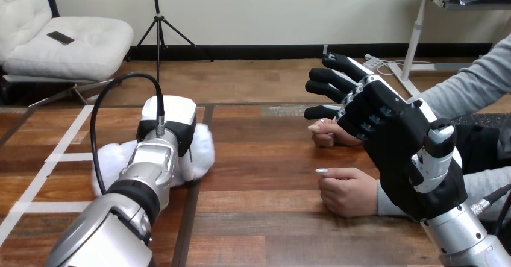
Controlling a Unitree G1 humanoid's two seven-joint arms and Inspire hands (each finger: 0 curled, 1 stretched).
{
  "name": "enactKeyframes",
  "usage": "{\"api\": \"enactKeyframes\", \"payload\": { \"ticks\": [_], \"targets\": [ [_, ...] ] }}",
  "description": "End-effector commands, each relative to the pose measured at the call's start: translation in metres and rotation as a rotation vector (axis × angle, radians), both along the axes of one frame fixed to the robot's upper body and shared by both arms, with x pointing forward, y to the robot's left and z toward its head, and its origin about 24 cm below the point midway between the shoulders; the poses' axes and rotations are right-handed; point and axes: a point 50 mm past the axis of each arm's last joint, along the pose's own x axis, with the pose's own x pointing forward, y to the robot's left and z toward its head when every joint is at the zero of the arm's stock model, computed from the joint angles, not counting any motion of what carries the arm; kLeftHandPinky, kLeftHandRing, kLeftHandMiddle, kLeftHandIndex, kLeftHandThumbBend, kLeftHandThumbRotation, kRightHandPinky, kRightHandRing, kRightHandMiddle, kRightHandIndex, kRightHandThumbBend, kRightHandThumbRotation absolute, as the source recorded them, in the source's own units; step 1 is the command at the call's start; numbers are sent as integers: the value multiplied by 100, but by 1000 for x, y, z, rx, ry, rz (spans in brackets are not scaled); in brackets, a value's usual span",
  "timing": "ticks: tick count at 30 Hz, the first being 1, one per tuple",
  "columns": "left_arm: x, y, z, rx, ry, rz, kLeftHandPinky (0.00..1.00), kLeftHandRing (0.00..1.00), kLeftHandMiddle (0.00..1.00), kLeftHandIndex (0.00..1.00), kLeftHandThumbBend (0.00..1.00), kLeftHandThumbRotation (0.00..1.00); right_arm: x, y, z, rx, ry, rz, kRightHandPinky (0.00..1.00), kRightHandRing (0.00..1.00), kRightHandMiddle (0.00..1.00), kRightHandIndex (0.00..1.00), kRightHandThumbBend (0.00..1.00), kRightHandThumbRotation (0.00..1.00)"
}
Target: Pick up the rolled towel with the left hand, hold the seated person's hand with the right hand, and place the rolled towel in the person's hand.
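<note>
**Rolled towel** [203, 151]: white, lying on the worktop [265, 219] at the view's left.

**Left robot hand** [172, 119]: down on the towel, back uppermost. Whether it has clamped on the towel cannot be told.

**Right robot hand** [385, 122]: raised, fingers straight and apart, holding nothing, over the person's farther hand [330, 134]. The person's nearer hand [348, 190] rests curled on the worktop.

**Step in hand (judged):** towel pickup.

**Next move calls for:** a sure grasp and lift, then the right robot hand lowering onto one of the person's hands.
</note>
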Motion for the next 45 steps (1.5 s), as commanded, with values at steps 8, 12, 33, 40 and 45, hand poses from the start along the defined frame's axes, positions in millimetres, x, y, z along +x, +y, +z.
{"api": "enactKeyframes", "payload": {
  "ticks": [8,12,33,40,45],
  "targets": [
    [10,1,19,17,48,50,38,56,64,62,100,10,2,-2,18,21,-77,-9,73,86,86,87,100,100],
    [10,1,20,39,78,61,38,56,65,63,100,12,2,-2,18,19,-80,-8,73,87,86,87,100,100],
    [11,1,23,46,138,110,44,64,71,66,98,18,3,-4,19,16,-89,-15,73,87,87,88,100,100],
    [11,1,24,25,143,127,45,62,68,65,97,18,3,-5,19,17,-91,-22,74,87,87,88,100,100],
    [11,1,24,-18,127,140,37,50,57,60,94,13,3,-5,20,20,-94,-25,74,87,87,88,100,100]
  ]
}}
